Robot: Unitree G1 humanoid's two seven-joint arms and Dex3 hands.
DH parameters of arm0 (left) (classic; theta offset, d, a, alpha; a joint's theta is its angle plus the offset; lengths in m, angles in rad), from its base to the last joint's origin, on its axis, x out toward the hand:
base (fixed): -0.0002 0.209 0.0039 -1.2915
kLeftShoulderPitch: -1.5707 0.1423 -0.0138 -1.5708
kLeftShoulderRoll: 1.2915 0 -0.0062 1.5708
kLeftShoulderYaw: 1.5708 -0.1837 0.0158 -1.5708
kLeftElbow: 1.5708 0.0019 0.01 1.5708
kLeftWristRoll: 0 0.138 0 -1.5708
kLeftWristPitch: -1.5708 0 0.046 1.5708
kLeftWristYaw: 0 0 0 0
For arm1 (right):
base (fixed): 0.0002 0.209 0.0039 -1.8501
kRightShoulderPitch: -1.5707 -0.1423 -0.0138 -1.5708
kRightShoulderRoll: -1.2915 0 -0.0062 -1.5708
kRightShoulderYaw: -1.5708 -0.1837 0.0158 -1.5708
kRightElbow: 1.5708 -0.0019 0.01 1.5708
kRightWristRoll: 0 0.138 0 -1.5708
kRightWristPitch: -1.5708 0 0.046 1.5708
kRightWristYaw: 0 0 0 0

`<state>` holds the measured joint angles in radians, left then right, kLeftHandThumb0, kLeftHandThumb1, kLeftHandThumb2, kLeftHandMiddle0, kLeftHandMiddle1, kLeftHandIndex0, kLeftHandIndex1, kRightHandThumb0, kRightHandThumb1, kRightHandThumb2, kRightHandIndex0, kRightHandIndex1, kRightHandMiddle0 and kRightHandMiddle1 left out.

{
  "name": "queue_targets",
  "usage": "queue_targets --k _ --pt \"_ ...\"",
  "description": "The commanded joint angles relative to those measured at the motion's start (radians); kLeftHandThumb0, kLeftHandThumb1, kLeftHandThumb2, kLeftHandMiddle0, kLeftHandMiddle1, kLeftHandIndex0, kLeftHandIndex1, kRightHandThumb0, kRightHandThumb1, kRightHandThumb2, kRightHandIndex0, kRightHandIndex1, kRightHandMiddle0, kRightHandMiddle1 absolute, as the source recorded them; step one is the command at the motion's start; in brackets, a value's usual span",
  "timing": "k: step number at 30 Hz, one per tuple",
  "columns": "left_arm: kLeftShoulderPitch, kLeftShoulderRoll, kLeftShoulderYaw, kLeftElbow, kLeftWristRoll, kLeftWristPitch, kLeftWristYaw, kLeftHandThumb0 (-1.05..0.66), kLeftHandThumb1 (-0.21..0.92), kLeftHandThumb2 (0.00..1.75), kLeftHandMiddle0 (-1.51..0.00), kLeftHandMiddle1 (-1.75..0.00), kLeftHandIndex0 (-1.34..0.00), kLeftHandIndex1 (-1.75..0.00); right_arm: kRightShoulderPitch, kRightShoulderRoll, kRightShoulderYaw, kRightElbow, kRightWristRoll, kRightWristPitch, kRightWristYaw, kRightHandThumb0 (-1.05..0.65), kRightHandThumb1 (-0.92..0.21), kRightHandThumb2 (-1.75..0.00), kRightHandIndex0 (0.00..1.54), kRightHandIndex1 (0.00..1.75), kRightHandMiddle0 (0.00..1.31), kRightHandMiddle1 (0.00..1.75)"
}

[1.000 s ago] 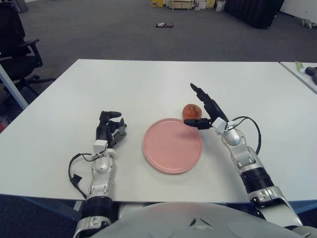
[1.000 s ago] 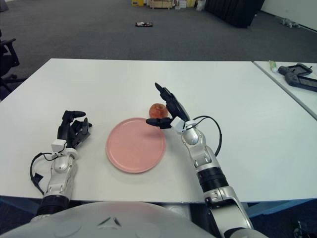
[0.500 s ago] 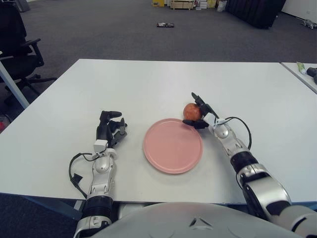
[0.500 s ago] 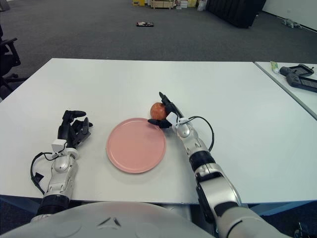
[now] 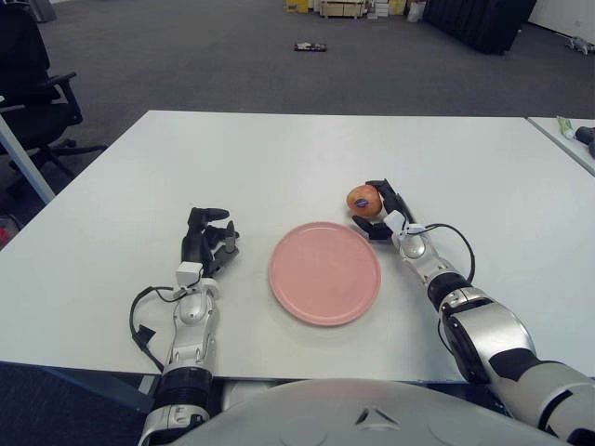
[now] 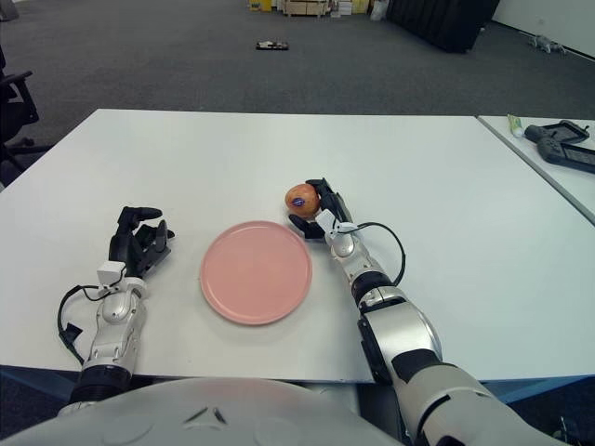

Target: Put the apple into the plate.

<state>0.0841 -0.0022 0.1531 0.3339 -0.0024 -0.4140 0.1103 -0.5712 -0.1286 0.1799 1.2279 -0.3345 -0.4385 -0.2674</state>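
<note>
White table point(image 5: 279, 149), right hand point(image 5: 379, 216) closing around apple point(image 5: 363, 198) beyond plate point(image 5: 324, 272), thumb underneath hidden

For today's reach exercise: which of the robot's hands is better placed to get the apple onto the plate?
The right hand: its fingers are closing around the apple, just beyond the pink plate. The left hand shows curled and empty to the plate's left.
</note>
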Motion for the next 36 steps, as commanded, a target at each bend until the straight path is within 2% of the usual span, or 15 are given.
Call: queue_targets --k 1,3,8,10,13,19,25,29,36 --pt "0.013 0.000 0.002 0.011 -0.001 0.009 0.005 -0.38 0.71 0.82 -0.57 -1.60 -0.32 -1.75 0.032 0.014 -0.001 0.046 -0.001 0.034 -0.002 -0.12 -0.61 -0.92 0.32 1.42 0.10 1.64" --pt "0.013 0.000 0.002 0.011 0.000 0.010 0.005 -0.38 0.71 0.82 -0.56 -1.60 -0.32 -1.75 0.031 0.016 -0.001 0.049 -0.001 0.035 -0.010 -0.06 -0.64 -0.88 0.39 1.49 0.13 1.69" --pt "0.012 0.000 0.003 0.013 0.000 0.012 0.006 -0.37 0.72 0.81 -0.56 -1.60 -0.31 -1.75 0.035 0.017 0.008 0.058 -0.011 0.043 -0.044 -0.01 -0.58 -0.93 0.52 1.50 0.22 1.74" --pt "0.011 -0.001 0.002 0.011 -0.002 0.016 0.005 -0.37 0.72 0.81 -0.56 -1.59 -0.31 -1.75 0.037 0.017 0.011 0.060 -0.015 0.044 -0.054 -0.01 -0.54 -0.98 0.57 1.49 0.25 1.74" --pt "0.011 -0.001 0.002 0.009 -0.008 0.021 0.000 -0.37 0.72 0.81 -0.56 -1.59 -0.31 -1.75 0.038 0.016 0.015 0.062 -0.019 0.041 -0.064 -0.01 -0.39 -1.19 0.66 1.56 0.33 1.75" --pt "0.009 -0.001 0.002 0.013 -0.007 0.022 0.003 -0.37 0.72 0.81 -0.55 -1.59 -0.31 -1.75 0.032 0.008 0.024 0.061 -0.029 0.029 -0.073 -0.01 -0.22 -1.42 0.73 1.69 0.43 1.75" --pt "0.007 0.000 0.002 0.017 -0.001 0.020 0.008 -0.37 0.73 0.80 -0.55 -1.59 -0.31 -1.75 0.030 0.004 0.027 0.055 -0.026 0.023 -0.074 -0.01 -0.06 -1.62 0.82 1.74 0.55 1.75" --pt "0.005 -0.001 0.003 0.022 -0.001 0.014 0.008 -0.37 0.73 0.80 -0.55 -1.59 -0.31 -1.75 0.030 0.004 0.028 0.051 -0.026 0.019 -0.081 -0.01 0.01 -1.70 0.87 1.75 0.61 1.75" --pt "0.002 -0.001 0.005 0.029 -0.007 0.001 0.004 -0.37 0.73 0.80 -0.56 -1.60 -0.31 -1.75 0.031 0.009 0.018 0.047 -0.015 0.017 -0.092 -0.01 0.04 -1.74 0.89 1.75 0.64 1.75"
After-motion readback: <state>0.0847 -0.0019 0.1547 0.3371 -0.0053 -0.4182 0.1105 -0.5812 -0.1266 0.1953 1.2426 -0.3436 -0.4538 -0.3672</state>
